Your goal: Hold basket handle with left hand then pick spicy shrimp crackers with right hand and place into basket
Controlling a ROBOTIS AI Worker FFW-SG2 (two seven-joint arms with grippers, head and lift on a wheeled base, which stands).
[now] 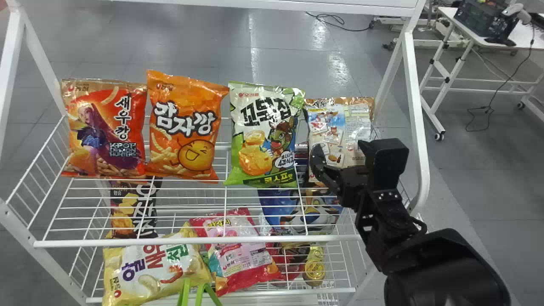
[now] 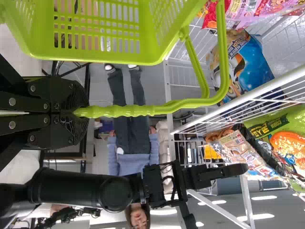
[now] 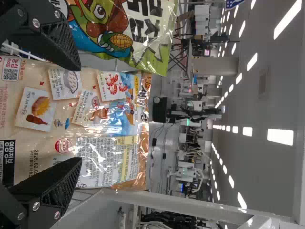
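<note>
- White wire shelf [image 1: 195, 243]: its right-hand frame is near the right arm, so a hurried sideways pull could knock a post.
- Green basket [image 2: 109, 58]: it hangs by the shelf's front edge; if it swings or tips, the crackers could hit the rim and fall outside.
- Spicy shrimp crackers [image 1: 340, 140], judging by the right gripper's aim: upright, back outward, near the shelf's right edge. The slick, puffy wrapper might slide or crush if caught only at its margins. The bag lies across the space between the right fingers, one near each side edge; whether they touch it I cannot tell.
- Green-and-white bag [image 1: 263, 140]: just left of the crackers. The left-side finger closing carelessly could snag and drag it.
- Right gripper [image 3: 78, 114]: fingers wide apart, holding nothing. Closing too shallow would risk a drop.
- Left gripper [image 2: 76, 113]: fingers closed round the handle's grip.
- Handle [image 2: 157, 109]: slim, so extra weight below might make it roll in that hold.
</note>
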